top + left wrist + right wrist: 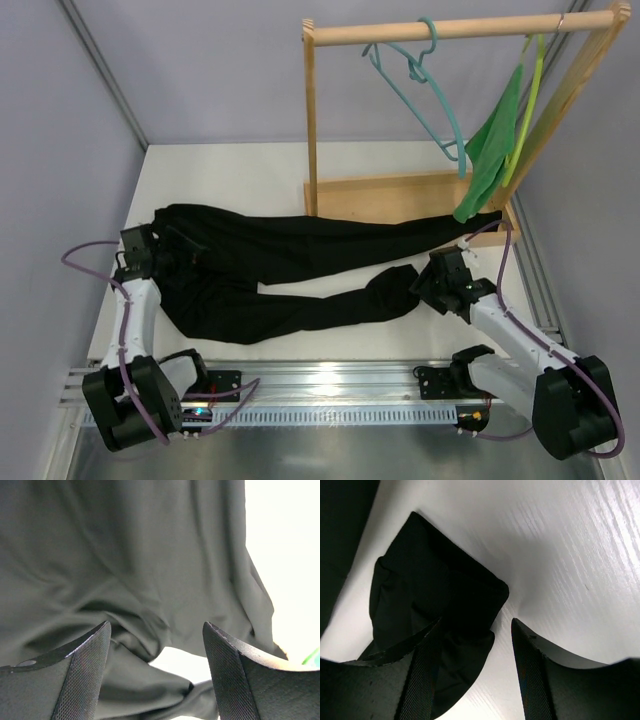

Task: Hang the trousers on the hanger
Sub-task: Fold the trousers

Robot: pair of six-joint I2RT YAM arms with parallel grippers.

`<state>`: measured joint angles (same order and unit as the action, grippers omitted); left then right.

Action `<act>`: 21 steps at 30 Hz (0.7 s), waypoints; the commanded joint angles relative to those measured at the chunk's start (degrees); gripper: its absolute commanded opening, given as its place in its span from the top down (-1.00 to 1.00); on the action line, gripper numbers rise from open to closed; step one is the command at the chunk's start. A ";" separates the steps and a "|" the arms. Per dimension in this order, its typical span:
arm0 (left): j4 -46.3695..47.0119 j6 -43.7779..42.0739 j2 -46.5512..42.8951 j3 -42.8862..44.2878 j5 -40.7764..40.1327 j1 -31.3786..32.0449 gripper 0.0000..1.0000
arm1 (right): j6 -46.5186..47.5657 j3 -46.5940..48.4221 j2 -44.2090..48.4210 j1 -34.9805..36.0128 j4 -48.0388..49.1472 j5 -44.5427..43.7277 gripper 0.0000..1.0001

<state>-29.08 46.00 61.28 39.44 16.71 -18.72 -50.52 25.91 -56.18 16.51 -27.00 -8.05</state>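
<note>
Black left fingers (pixel 85 670): spread wide with nothing pinched; we see dark cloth and some white table past them.
Left gripper (pixel 155 630): over the waist end of the trousers (pixel 280 270), at their left edge in the top view.
Right fingers (pixel 420 675): also apart, and we see black cloth and some bare table (pixel 560 555) in the gap.
Right gripper (pixel 475 625): at the folded end of the near leg; one finger overlaps that cuff, but we cannot tell whether it touches.
Trousers: flat on the table, waist to the left, both legs running right. The far leg's end reaches the rack's base, and the near leg stops at the right gripper.
Hanger (pixel 434 42): hooked on the top rod of the wooden rack (pixel 400 195), well apart from the trousers.
Green cloth (pixel 490 150): we see it on a yellow-green hanger (pixel 530 100) at the rod's right end, its lower tip just above the far leg's end.
</note>
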 commanded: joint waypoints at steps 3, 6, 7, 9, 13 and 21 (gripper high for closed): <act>3.42 0.67 -3.53 0.46 2.98 2.64 -0.49 | -6.95 -2.79 0.37 2.03 5.82 -4.60 -0.17; 3.24 0.50 -3.36 0.02 2.45 2.72 -0.50 | -7.84 -2.19 -0.77 2.21 5.65 -6.87 0.08; 3.59 0.32 -3.18 -0.41 2.19 2.64 -0.49 | -7.92 0.08 -1.29 2.29 4.08 -10.72 0.26; 3.42 0.23 -2.13 -0.16 1.05 2.64 -0.49 | -6.88 3.16 -0.86 2.29 -1.36 -14.87 0.84; 2.46 -0.03 -0.55 0.81 -1.40 2.64 -0.49 | -8.88 17.20 1.77 2.29 -21.03 -26.46 0.93; -0.45 -1.79 1.21 3.27 -10.04 -1.91 -0.55 | -4.16 4.45 19.34 2.47 -17.94 -14.73 0.77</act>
<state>-28.73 45.89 61.25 39.72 9.98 -17.12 -57.58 36.38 -40.32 18.68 -45.80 -26.48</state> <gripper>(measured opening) 0.778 0.078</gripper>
